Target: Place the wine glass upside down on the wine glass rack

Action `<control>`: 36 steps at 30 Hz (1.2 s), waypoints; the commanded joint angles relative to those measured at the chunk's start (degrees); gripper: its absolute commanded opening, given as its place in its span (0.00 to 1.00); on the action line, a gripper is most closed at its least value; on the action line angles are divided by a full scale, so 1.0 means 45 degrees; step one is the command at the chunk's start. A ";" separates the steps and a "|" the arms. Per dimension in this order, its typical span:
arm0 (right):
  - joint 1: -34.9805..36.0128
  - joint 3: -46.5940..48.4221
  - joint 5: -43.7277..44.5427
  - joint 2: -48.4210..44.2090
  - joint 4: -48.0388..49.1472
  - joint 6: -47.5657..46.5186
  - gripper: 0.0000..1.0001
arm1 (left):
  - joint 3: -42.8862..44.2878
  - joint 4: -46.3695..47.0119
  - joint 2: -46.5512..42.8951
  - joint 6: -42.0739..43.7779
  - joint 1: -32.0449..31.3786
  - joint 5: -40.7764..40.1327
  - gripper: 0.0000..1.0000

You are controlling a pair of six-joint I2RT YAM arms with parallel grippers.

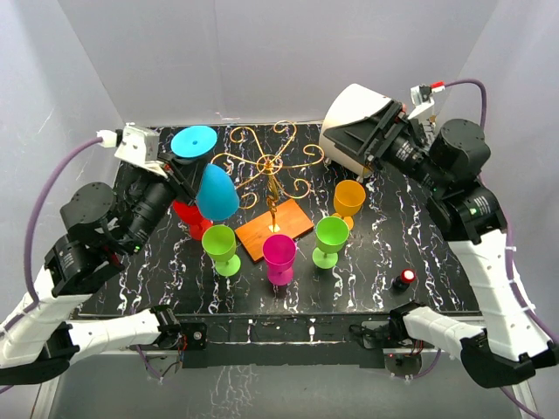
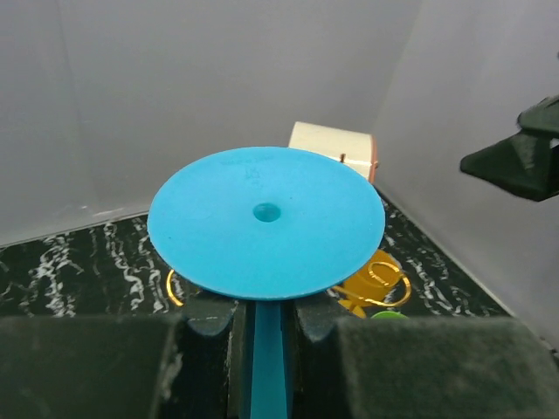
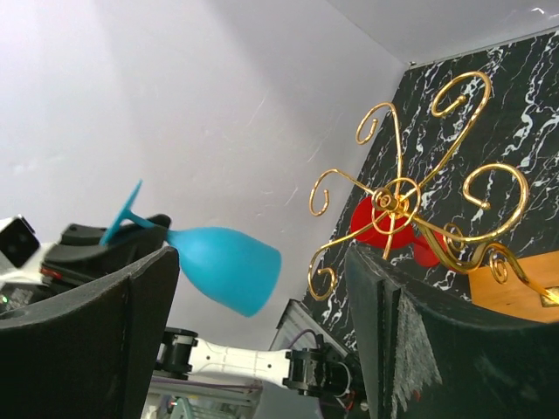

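Note:
A blue wine glass hangs tilted in the air, foot up and bowl down toward the right. My left gripper is shut on its stem. In the left wrist view the round foot sits above the stem, pinched in my left gripper. The wine glass rack, gold scroll wire on an orange-brown wooden base, stands just right of the bowl. My right gripper hovers open and empty at the back right. In its own view my right gripper frames the blue bowl and the rack.
Around the rack's base stand a red glass, two green glasses, a magenta one and an orange one. A large white cylinder lies behind my right gripper. A red button sits front right.

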 commanded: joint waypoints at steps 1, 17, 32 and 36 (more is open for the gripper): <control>0.0199 0.0964 -0.0090 0.0596 0.1310 0.0822 0.74 | -0.0950 0.0658 -0.0466 0.1162 -0.0012 -0.1686 0.00; 0.5939 0.2728 0.2908 0.4155 0.2231 0.0795 0.68 | -0.3892 0.2572 -0.1916 0.2789 -0.0011 -0.1381 0.00; 0.8318 0.2179 0.4482 0.5106 0.3463 0.2403 0.47 | -0.5292 0.3066 -0.2523 0.3080 -0.0003 -0.0774 0.00; 0.8318 0.1785 0.5112 0.4801 0.3517 0.2896 0.44 | -0.5585 0.3236 -0.2792 0.3121 -0.0003 -0.0742 0.00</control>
